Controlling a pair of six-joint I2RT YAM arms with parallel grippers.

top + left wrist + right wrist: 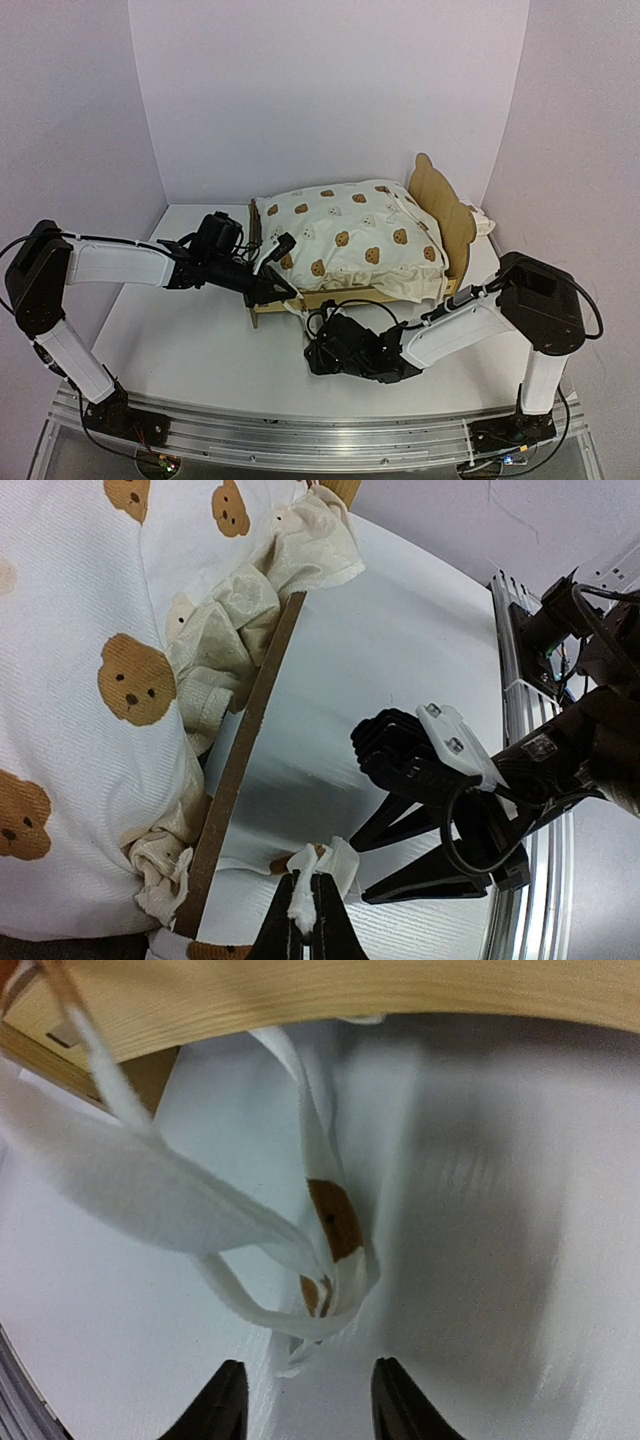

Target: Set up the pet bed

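Observation:
The pet bed's plywood frame (335,297) stands mid-table, with the bear-ear headboard (440,205) at the right end. The cream bear-print cushion (350,240) lies on it. My left gripper (283,290) is at the bed's front left corner. In the left wrist view it (305,920) is shut on a white tie strip (338,863) that hangs from the cushion beside the frame's side rail (245,750). My right gripper (318,345) is open just in front of the bed. In the right wrist view it (305,1405) is a little short of the looped tie strips (335,1225) and does not touch them.
A small cream item (482,221) lies behind the headboard at the right. The white walls close in behind and beside the bed. The metal rail (300,432) runs along the near table edge. The two grippers are close together at the bed's front edge; the right one also shows in the left wrist view (360,870).

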